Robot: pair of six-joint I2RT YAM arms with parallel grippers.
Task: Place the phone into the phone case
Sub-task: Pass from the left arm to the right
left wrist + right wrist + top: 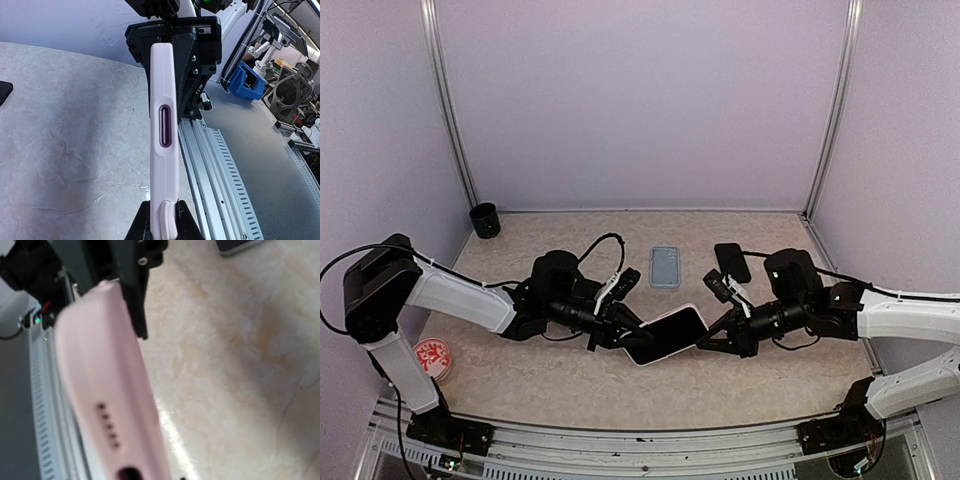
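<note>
A pale pink phone case [670, 333] hangs above the table's near middle, between both arms. A dark face fills its rim in the top view, and purple shows through its side slot [164, 126], so the phone seems to lie inside it. My left gripper [623, 335] is shut on the case's left end, with its black fingers [142, 226] pressing both flat sides of the case [162, 165]. My right gripper [711, 338] meets the case's right end and is shut. The right wrist view shows the case's port edge [110, 390], blurred and very close.
A black phone [732, 262] and a light blue phone-shaped item [664, 267] lie flat behind the held case. A black cup [484, 220] stands at the back left. A red and white round dish [433, 357] sits by the left arm. Metal rails [225, 170] edge the near side.
</note>
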